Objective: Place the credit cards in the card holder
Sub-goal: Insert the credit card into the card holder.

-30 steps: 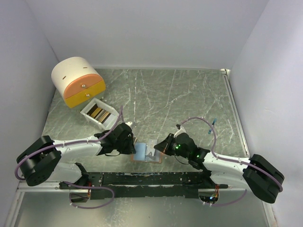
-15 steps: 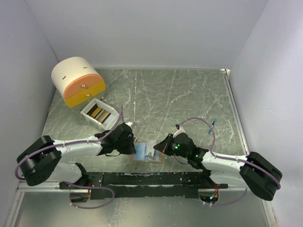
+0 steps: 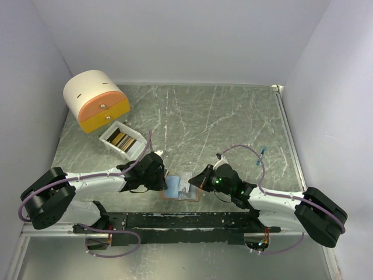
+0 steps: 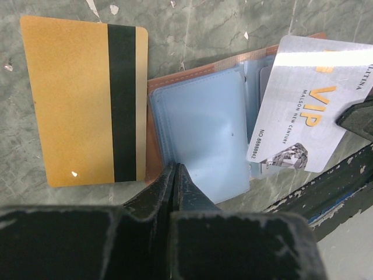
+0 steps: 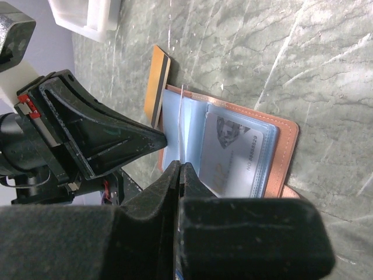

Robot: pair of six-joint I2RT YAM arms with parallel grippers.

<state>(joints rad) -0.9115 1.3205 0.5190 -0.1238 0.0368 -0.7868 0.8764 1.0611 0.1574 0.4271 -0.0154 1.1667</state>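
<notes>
Pale-blue pockets up, the card holder (image 4: 198,128) lies open on the tabletop (image 4: 204,23). One silver card (image 4: 303,111) sits partly pocketed. A gold card (image 4: 81,99) lies against its edge, and others wait in the white box (image 3: 113,147). The right gripper (image 5: 179,169) is closed on a silver VIP card above the holder, the left gripper at its leaves; whether the left pinches one, I cannot tell.

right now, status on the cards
Left gripper shut on card holder. Right gripper shut on VIP card, over pockets. Gold card loose beside it.

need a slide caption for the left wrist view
Left gripper shut at the open holder's edge, gold card flat beside it, VIP card tilted over its other half.
</notes>
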